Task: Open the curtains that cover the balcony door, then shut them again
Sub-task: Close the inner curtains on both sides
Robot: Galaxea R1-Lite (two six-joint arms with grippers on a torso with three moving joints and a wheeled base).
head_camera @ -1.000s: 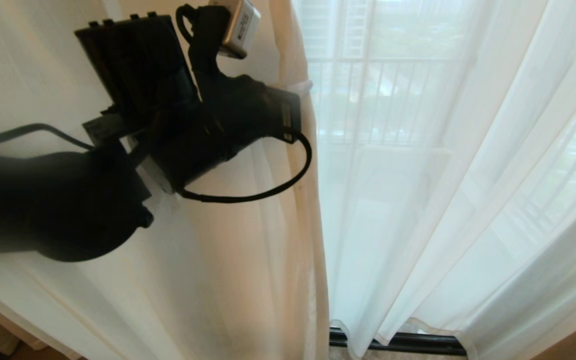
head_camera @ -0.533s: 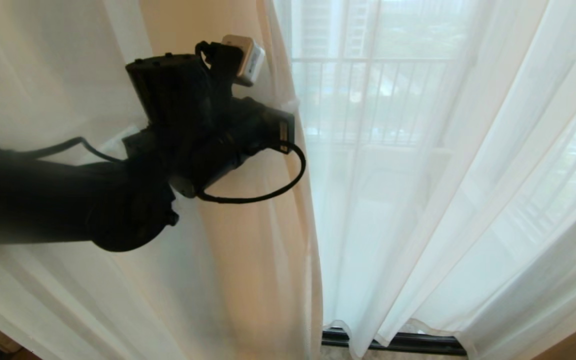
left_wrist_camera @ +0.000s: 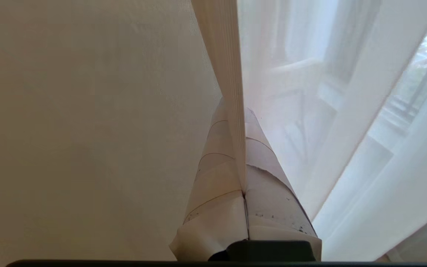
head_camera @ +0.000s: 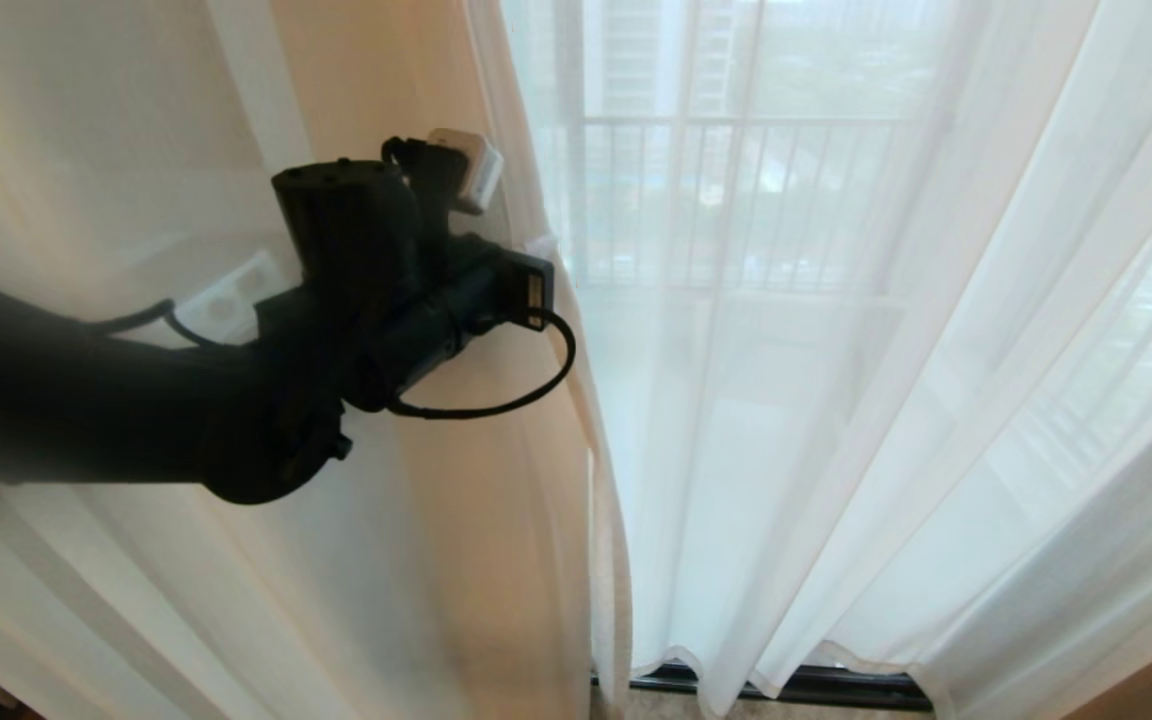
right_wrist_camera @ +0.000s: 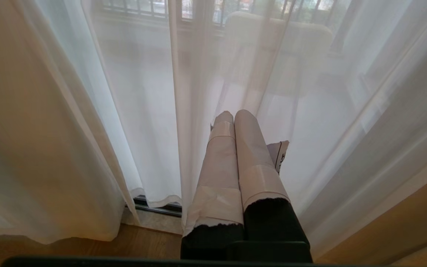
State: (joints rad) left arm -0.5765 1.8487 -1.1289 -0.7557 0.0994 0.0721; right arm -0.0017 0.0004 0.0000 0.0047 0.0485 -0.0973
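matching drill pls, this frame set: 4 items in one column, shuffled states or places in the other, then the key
Items
1. left gripper
2. right gripper
3. left curtain panel
4. door frame

States or places
A. dark strip at floor level, showing under the curtain hems
B. shut on nothing, fingers together, pointing at the sheer fabric
C. shut on a curtain edge that runs between its taped fingers
D. cream folds beside the raised arm, its edge pinched

Pairs: 1-C, 2-B, 3-D, 4-A
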